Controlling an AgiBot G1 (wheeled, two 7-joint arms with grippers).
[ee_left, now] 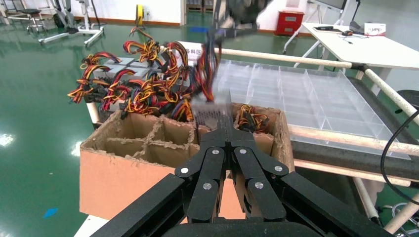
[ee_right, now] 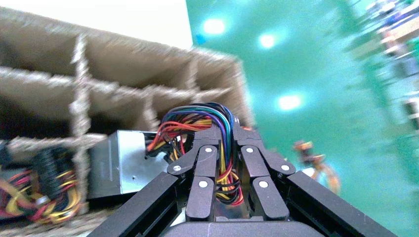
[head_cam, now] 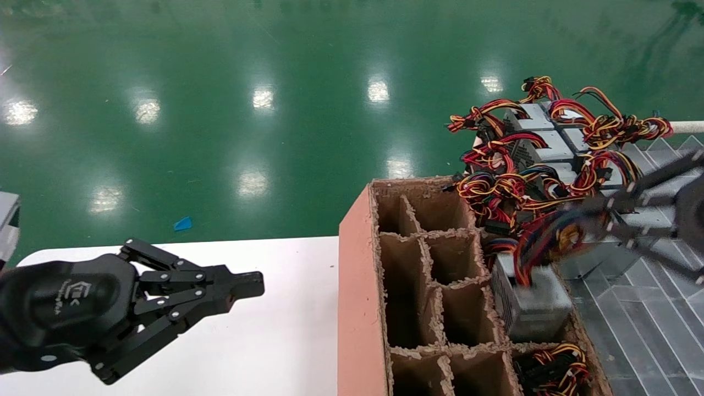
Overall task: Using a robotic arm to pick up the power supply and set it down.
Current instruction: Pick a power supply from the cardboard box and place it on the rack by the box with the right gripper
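**Supply hangs by its wires over the divider box, right arm holding**

Cardboard first: brown cardboard divider box [head_cam: 434, 275] stands at the edge of the white tabletop [head_cam: 264, 330], its near-right cell already filled with coloured wires [head_cam: 553, 368]. Beyond it, a pile of silver-grey supplies with red and yellow wiring [head_cam: 544, 148] rests next to a clear plastic compartment tray [head_cam: 643, 308].

Silver-grey rectangular metal power supply [head_cam: 531, 305] sits tilted at the box's right-hand column, lower end at or just inside a cell mouth; how deep, I cannot tell. Its thick bundle of red, yellow, blue and black wires [head_cam: 542, 242] rises from the upper end toward the right gripper [ee_right: 225, 136]. That black claw is clamped on the bundle, not on the metal case, so the case hangs below and ahead of the jaws, long axis roughly down into the cell.

Left gripper [head_cam: 245, 286] hovers over the tabletop, fingers pressed together on nothing, well apart from the box.

Judgement: right arm is nearer; lowering must keep the dangling case lined up with the cell walls.
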